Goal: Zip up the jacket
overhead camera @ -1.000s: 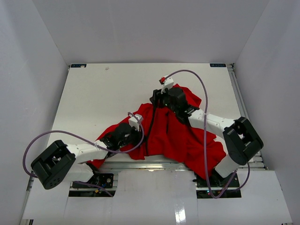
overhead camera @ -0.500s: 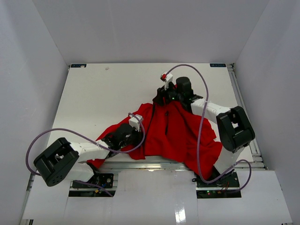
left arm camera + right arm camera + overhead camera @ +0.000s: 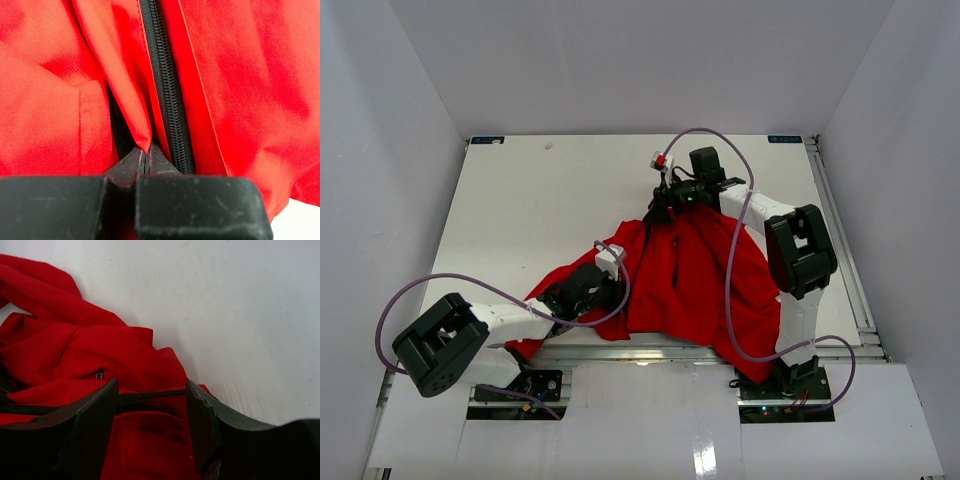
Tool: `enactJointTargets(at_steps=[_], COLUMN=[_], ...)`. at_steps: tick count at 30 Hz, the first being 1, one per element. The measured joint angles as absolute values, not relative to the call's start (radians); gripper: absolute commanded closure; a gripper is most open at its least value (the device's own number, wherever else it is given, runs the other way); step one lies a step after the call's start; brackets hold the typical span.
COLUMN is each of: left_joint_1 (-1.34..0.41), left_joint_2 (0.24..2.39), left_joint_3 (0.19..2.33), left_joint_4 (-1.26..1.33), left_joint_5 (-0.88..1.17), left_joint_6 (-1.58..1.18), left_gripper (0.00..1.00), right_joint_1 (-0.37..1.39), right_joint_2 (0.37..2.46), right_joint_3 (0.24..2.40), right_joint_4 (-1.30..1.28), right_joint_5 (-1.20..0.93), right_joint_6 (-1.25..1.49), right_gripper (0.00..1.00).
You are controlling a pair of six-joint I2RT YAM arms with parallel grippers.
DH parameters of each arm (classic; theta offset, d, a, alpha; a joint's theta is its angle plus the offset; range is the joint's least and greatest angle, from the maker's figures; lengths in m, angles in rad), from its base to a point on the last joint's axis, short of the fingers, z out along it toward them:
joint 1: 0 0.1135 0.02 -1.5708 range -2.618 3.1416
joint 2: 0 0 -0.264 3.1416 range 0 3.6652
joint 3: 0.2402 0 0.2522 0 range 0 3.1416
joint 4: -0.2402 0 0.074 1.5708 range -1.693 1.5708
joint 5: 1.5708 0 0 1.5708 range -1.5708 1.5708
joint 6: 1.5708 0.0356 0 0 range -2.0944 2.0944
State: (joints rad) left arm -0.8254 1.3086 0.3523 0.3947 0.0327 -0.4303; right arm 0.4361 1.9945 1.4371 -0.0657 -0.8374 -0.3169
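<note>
Red jacket (image 3: 690,275) fabric pinched by left hand (image 3: 145,156); right hand (image 3: 151,390) spread astride its zipper (image 3: 167,100).

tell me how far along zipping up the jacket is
Done: in the left wrist view the dark zipper of the bright red soft fabric jacket looks meshed at the near end. In hand: the left fingers pinch the fabric beside it, shut; the right fingers stand open astride the zipper at the far end. Left: I can't tell whether the top is closed, so check there.
</note>
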Motion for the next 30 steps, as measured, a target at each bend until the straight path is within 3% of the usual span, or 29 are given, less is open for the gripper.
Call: enactJointTargets(at_steps=[19,23,27,30], left_joint_1=[-0.829,-0.829,-0.829,-0.829], left_joint_2=[1.311,1.311,1.305,1.298], left_joint_3=[0.352,0.352,0.352,0.352], left_joint_4=[0.396,0.396,0.391,0.388], left_joint_5=[0.029,0.029,0.029,0.029], left_joint_6=[-0.43,-0.43,-0.43,-0.43], left_gripper=[1.0,1.0,1.0,1.0], right_joint_1=[0.451,0.451,0.451,0.451], right_joint_2=[2.008,2.008,2.008,2.008], right_joint_3=[1.449,1.449,1.452,1.457], right_joint_4=[-0.243,-0.255,-0.266,-0.276], right_joint_5=[-0.841,-0.84,-0.841,-0.848], right_joint_6=[-0.447,-0.458,-0.463,-0.463], right_gripper=[0.45,0.59,0.92,0.92])
